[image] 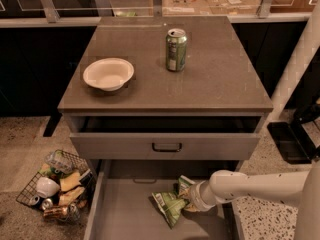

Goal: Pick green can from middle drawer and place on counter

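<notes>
Gripper [187, 200] sits low in the middle drawer [125, 216], against the green snack bag [169, 207] (whether it grips, I cannot tell).

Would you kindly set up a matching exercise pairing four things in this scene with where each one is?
Things: 1 green snack bag; 2 soda can; 3 white bowl; 4 gripper.
Places: A left part of the counter; B lying on the middle drawer floor; C upright, mid-counter; D inside that drawer, at the bag's right side.
Pairs: 1-B; 2-C; 3-A; 4-D.

Crumpled green snack bag [168, 207] in middle drawer [125, 215], hand [185, 200] touching
</notes>
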Robot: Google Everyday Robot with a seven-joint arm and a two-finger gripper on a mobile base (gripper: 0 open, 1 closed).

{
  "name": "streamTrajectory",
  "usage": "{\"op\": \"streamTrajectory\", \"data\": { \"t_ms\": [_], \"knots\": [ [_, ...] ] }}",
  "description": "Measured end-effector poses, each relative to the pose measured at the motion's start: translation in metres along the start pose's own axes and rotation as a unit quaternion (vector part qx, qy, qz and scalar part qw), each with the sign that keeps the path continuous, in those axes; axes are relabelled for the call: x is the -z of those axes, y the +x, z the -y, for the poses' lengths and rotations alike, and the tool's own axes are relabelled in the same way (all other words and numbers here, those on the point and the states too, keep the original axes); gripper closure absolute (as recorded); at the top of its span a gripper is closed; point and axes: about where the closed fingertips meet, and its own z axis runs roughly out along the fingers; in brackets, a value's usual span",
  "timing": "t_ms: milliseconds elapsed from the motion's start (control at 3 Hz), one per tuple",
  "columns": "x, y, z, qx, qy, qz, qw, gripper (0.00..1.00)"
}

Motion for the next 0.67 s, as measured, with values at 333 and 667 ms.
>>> {"op": "streamTrajectory", "data": {
  "t_ms": [333, 667],
  "knots": [
    [0.022, -0.016, 0.000, 0.024, 0.004, 0.018, 0.9995, 1.00],
    [0.059, -0.037, -0.003, 0.051, 0.024, 0.041, 0.9976, 1.00]
  ]
}}
